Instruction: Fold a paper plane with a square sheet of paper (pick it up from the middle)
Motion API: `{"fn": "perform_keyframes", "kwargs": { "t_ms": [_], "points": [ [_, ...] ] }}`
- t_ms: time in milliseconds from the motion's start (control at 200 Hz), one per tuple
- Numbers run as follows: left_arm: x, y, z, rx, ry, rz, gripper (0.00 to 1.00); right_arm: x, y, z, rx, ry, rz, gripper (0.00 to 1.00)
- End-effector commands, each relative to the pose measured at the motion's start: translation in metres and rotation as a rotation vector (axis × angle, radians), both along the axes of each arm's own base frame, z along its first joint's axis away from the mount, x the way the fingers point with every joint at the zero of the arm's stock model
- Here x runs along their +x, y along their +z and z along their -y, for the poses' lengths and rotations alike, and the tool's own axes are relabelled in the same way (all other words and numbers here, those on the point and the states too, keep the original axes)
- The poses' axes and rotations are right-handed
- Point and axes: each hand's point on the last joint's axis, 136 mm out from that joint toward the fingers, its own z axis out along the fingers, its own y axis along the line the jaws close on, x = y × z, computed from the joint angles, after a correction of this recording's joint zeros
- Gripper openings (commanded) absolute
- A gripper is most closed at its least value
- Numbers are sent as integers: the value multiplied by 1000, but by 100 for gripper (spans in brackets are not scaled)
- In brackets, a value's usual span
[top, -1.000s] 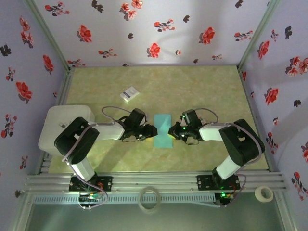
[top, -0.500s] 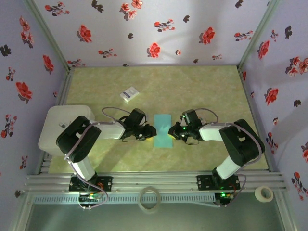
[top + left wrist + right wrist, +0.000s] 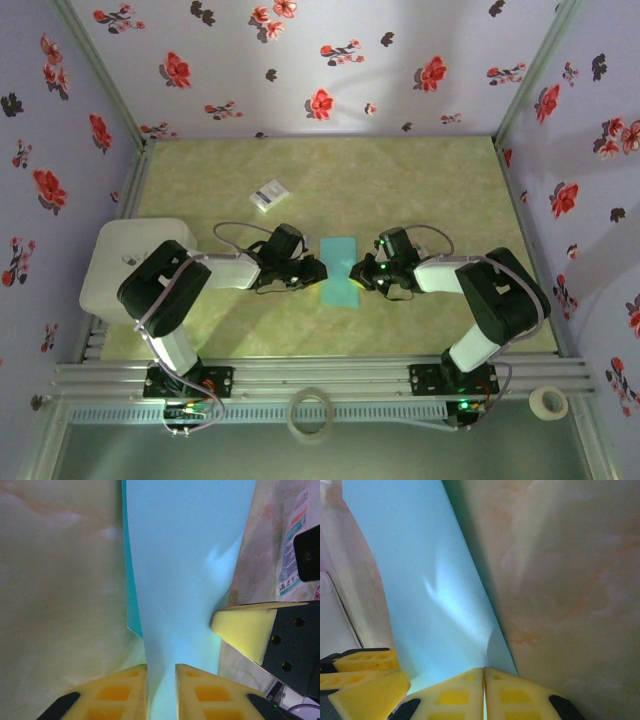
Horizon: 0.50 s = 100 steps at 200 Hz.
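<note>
Folded paper [image 3: 340,258] held from the right side.
The left gripper [image 3: 161,676] is closing on its left edge, the right gripper [image 3: 484,679] clamps its right edge, low over the worktop [image 3: 430,185].

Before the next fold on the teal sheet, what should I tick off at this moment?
1. The right gripper is shut on the edge of the teal sheet: ok.
2. The left gripper pinches it firmly: cannot tell; paper runs between its fingers, with a gap showing.
3. Sheet folded into a narrow rectangle: ok.
4. Grippers at opposite long edges, not touching each other: ok.
5. The white card lies apart from the sheet: ok.
</note>
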Motion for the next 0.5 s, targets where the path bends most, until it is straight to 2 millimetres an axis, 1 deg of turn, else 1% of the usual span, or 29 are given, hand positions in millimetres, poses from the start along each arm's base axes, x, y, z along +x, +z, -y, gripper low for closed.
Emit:
{"fn": "perform_keyframes", "kwargs": {
  "t_ms": [0, 55, 105, 200, 315, 355, 405, 495],
  "points": [
    [-1, 2, 1, -12, 2, 3, 15, -13, -16, 15, -79, -20, -64, 12],
    [0, 3, 2, -14, 3, 4, 11, -11, -12, 12, -61, -9, -48, 13],
    [0, 4, 1, -16, 11, 8, 7, -9, -3, 5, -15, 7, -17, 17],
    [1, 8, -3, -18, 38, 22, 1, -4, 14, -2, 33, 34, 39, 26],
    [2, 15, -6, -39, 71, 30, 0, -2, 32, -3, 33, 70, 102, 32],
    [2, 16, -6, -50, 81, 28, 0, -2, 39, -3, 27, 85, 126, 35],
    [0, 17, -7, -59, 93, 23, 0, -4, 46, 0, 9, 105, 157, 40],
    [-2, 18, -10, -69, 110, 18, 0, -7, 61, 5, -34, 135, 236, 43]
  ]
}}
